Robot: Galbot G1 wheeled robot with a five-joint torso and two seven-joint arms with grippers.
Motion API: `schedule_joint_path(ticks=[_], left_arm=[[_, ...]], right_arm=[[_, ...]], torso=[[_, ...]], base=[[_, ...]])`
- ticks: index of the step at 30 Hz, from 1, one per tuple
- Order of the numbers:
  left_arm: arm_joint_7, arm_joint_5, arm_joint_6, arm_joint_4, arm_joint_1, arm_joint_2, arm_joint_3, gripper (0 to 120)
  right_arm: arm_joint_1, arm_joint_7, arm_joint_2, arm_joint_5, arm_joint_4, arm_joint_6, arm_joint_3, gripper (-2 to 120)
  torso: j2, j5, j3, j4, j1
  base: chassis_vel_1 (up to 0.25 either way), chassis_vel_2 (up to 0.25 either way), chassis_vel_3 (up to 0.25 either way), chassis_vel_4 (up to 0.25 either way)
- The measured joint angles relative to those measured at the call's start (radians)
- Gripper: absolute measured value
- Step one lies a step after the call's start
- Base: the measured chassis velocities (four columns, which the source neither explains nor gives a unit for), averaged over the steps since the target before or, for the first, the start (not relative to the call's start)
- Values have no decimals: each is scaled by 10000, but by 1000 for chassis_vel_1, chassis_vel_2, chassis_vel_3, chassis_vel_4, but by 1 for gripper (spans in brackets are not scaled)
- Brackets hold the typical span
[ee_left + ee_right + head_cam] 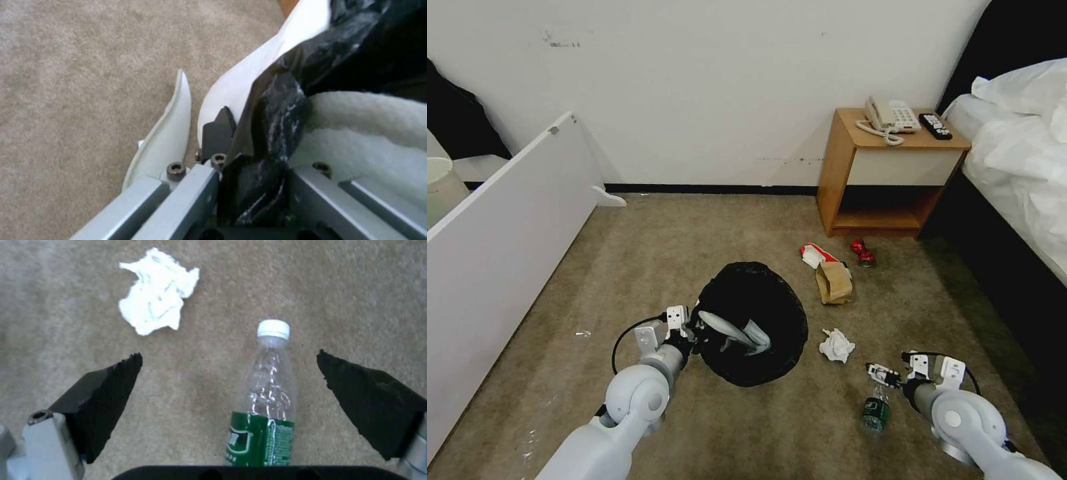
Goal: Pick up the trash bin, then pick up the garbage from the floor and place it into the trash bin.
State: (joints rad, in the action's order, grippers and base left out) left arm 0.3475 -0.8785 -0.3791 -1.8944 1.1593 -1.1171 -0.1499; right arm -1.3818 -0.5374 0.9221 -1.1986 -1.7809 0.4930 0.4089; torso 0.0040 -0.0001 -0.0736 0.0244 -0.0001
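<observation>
Head view: round white trash bin lined with crinkled black bag (754,323), frame centre, kept beside the litter.
Left gripper (690,331): jaws clamped on bin rim.
Right gripper (887,377): jaws wide apart, empty, straddling clear green-labelled plastic bottle (267,400), lower right.

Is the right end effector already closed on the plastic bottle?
No. In the right wrist view the right end effector is open, its fingers apart on either side of the plastic bottle lying on the carpet.

A black bag (754,320) is seen lining the white bin (249,76). The clear bottle (267,400) is white-capped and green-labelled; the paper (155,303) is white, the carpet (647,253) beige.
</observation>
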Motion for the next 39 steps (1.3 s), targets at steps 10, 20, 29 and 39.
schedule_joint_path(ticks=[10, 20, 29, 39], left_arm=[[2, -44, 79, 138, -54, 94, 1, 0], [3, -34, 107, 153, 26, 139, -6, 0], [-26, 70, 175, 82, 286, 190, -74, 0], [-87, 131, 238, -26, 498, 298, -140, 0]], right_arm=[[100, -13, 907, 802, 938, -91, 312, 100], [145, 34, 1727, 1436, 1390, -134, 433, 100], [129, 51, 2459, 1847, 1564, -126, 433, 100], [94, 66, 2799, 2153, 1676, -121, 491, 100]], torso=[[0, 1, 0, 0, 0], [0, 1, 0, 0, 0], [0, 0, 1, 0, 0], [0, 0, 1, 0, 0]], base=[[0, 0, 0, 0], [0, 0, 0, 0], [0, 0, 0, 0], [0, 0, 0, 0]])
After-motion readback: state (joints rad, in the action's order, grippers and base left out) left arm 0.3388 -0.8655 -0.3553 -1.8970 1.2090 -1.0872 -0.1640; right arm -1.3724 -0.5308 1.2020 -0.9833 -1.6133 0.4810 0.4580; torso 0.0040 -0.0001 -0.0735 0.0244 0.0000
